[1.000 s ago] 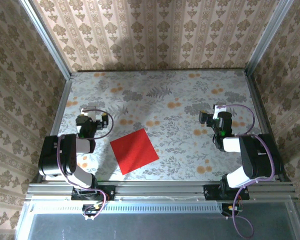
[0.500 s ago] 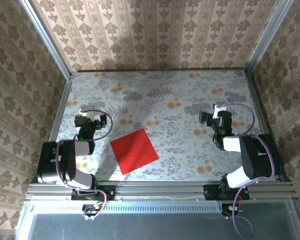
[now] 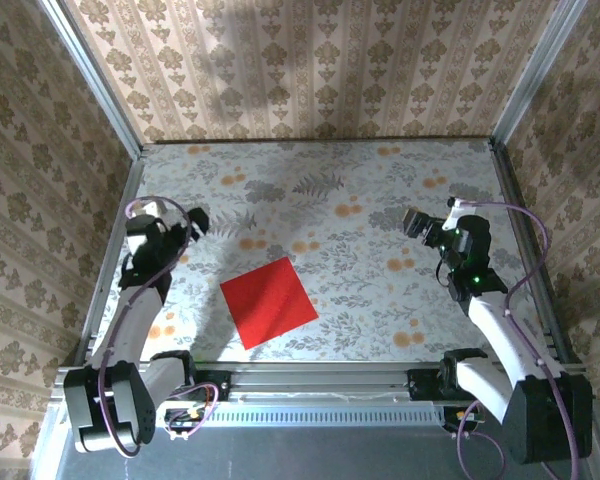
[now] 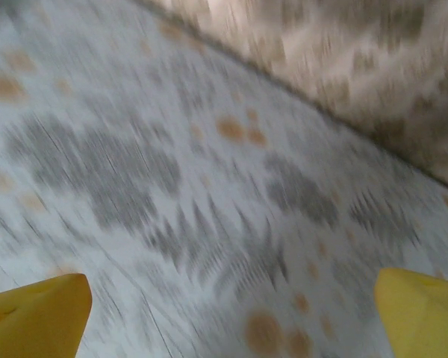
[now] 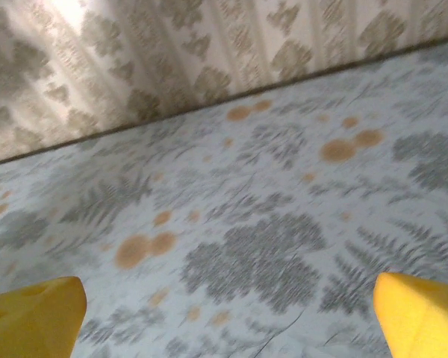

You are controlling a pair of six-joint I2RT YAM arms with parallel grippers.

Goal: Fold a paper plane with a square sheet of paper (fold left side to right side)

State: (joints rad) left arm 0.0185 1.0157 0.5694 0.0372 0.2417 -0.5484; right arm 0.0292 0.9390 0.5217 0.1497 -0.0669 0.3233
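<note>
So in the top view the square sheet of paper point(image 3: 268, 301) is lying flat and unfolded on the floral surface point(image 3: 380, 180), toward the near edge and a bit left of centre, and it's sitting rotated so its corners are pointing at the surface edges rather than its sides lining up. The left claw point(image 3: 158, 218) is hovering out by the left edge, well apart from the sheet and holding nothing, and the right claw point(image 3: 418, 222) is hanging over on the right side, even further from it and also empty. In the left wrist view everything is looking smeary, but the two yellow fingertips point(image 4: 33, 317) are sitting at opposite bottom corners with bare pattern between them, so that claw is standing wide. The right wrist view is showing the same deal: fingertips point(image 5: 30, 313) spread wide, nothing between them, looking across the surface toward the patterned wall point(image 5: 209, 45). My guess is no fold has started. What I'm worrying about: the paper is thin and lying dead flat, so a claw coming in to lift the left edge could just be shoving it along or crumpling a corner. And with the sheet skewed like that, unless the other claw is pinning it, the left-to-right crease is probably ending up crooked.
</note>
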